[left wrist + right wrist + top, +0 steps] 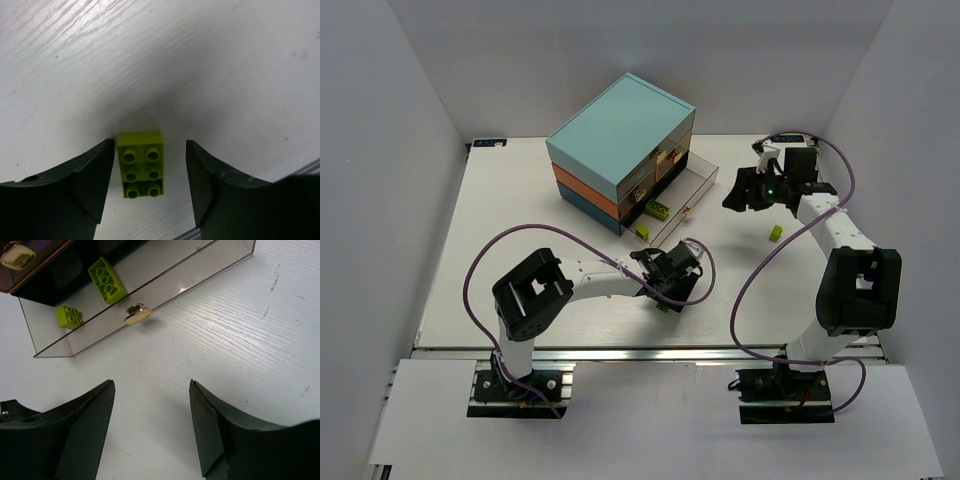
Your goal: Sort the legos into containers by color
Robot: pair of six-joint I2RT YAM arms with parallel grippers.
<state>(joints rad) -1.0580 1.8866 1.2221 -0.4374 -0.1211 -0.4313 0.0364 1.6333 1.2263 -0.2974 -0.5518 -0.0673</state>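
Note:
A yellow-green lego (141, 164) lies studs-up on the white table between the fingers of my left gripper (150, 143), which is open around it; the brick sits close to the left finger. From above, this gripper (669, 297) is low over the brick (663, 306). The chest (618, 140) has light teal, orange and dark teal layers. Its clear bottom drawer (692, 200) is pulled out and holds a yellow-green lego (106, 280). Another one (68, 316) lies at the drawer's near-left corner. My right gripper (151, 384) is open and empty in front of the drawer.
One more yellow-green lego (775, 233) lies on the table by the right arm. The drawer's gold knob (137, 313) sticks out toward my right gripper. White walls close in the table at the back and both sides.

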